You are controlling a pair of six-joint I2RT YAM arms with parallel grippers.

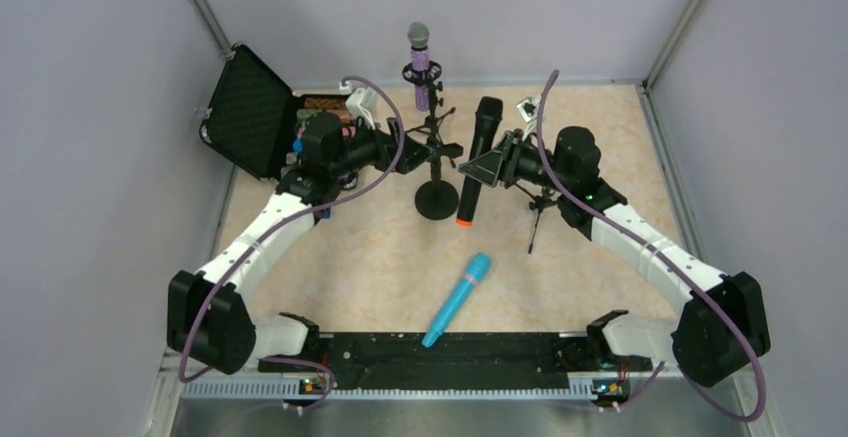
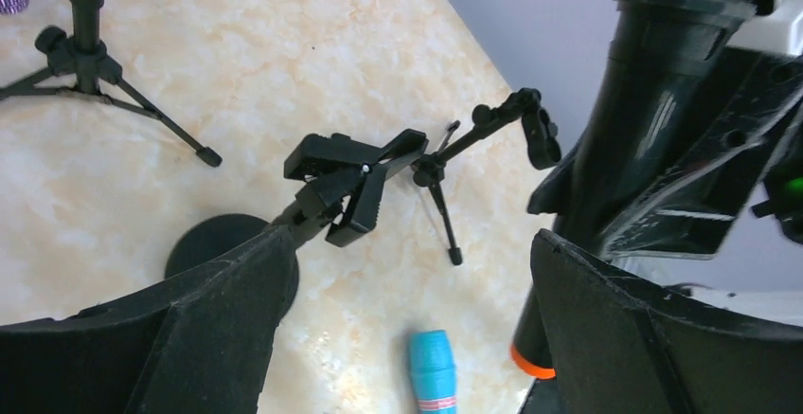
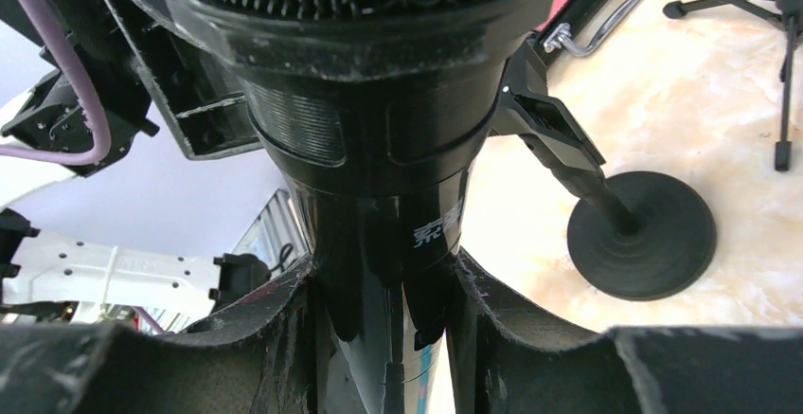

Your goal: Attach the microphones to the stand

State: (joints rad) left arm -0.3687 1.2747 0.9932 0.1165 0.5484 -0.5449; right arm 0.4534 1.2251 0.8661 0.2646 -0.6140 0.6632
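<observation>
Black hard case is opened left of the round-base black stand, its contents mostly hidden by the left arm. Right of the stand, the matte black orange-ended microphone is clamped by the right end effector; the left end effector is released.

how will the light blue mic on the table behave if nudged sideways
The light blue microphone is a round stick lying flat on the table, so it would probably roll. It looks rigid, unlikely to flex. One end seems thicker, so it may curve as it rolls.
</observation>
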